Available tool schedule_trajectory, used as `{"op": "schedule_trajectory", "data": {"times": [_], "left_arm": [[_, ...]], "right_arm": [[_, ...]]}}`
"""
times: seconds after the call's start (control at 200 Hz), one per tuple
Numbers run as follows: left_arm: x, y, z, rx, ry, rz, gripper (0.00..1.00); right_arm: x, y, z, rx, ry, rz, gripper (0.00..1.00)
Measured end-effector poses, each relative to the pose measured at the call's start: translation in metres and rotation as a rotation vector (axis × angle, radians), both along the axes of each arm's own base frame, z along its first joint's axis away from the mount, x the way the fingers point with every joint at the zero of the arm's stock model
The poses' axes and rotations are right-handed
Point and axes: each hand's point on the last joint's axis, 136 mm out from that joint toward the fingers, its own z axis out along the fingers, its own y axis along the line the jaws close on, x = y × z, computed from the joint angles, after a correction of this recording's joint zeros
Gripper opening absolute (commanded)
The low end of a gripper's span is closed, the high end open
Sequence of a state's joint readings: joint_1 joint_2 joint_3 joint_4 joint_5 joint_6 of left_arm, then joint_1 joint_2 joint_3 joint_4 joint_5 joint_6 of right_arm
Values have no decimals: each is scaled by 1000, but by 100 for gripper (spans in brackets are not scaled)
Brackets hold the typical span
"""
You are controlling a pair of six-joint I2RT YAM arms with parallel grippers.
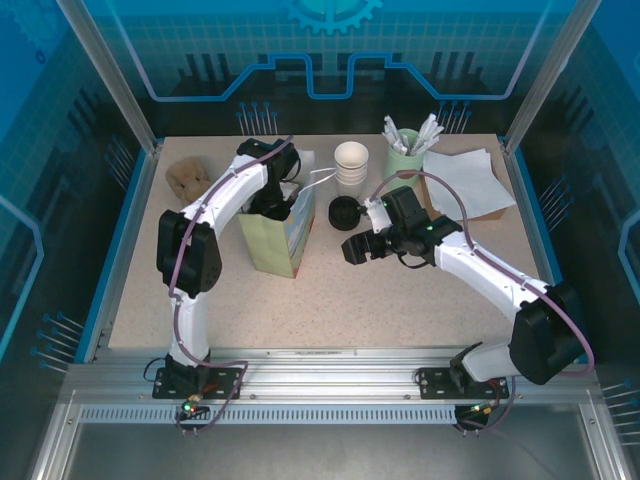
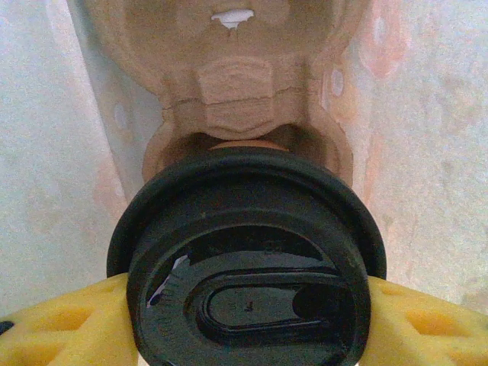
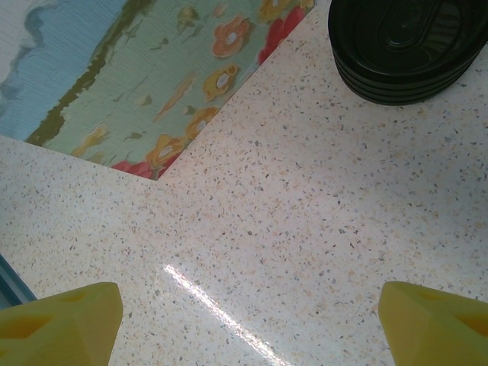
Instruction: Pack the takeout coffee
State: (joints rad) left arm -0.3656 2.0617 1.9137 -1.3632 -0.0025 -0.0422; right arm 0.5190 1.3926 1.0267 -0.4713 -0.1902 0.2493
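Lid uppermost, one takeout coffee sits low in the middle of the left wrist view. Its round black lid is wide, and a sliver of brown cup shows above it. Raised marks on the lid are too blurred to read. The left pincer is closed partway on the cup, with one yellow finger against each side under the lid's rim. Beyond the cup lies one moulded brown pulp tray, with pale bag walls on both sides. From above, the left arm reaches down into one upright paper bag, left of centre, green with a flower print on its side and no readable words. Just right of the bag is one stack of black lids, and above that one stack of white cups. The right pincer hangs wide open and empty over the bare speckled surface, just below the lids.
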Motion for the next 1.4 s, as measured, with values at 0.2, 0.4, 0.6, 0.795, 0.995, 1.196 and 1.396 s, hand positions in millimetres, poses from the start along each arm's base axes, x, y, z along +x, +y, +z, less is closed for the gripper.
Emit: {"op": "schedule_trajectory", "data": {"times": [0.2, 0.4, 0.6, 0.795, 0.995, 1.196, 1.396], "left_arm": [[0, 0, 0, 0, 0, 0, 40], [0, 0, 0, 0, 0, 0, 40], [0, 0, 0, 0, 0, 0, 40], [0, 0, 0, 0, 0, 0, 40], [0, 0, 0, 0, 0, -1, 40], [0, 0, -2, 1, 3, -15, 40], [1, -1, -6, 3, 11, -15, 40]], "right_arm": [[0, 0, -1, -1, 2, 0, 89], [-1, 2, -1, -1, 2, 7, 89], [-1, 2, -1, -1, 2, 7, 89], [-1, 2, -1, -1, 2, 7, 89], [-1, 2, -2, -3, 4, 7, 89], [-2, 3, -2, -3, 5, 10, 89], [-2, 3, -2, -4, 5, 11, 89]]}}
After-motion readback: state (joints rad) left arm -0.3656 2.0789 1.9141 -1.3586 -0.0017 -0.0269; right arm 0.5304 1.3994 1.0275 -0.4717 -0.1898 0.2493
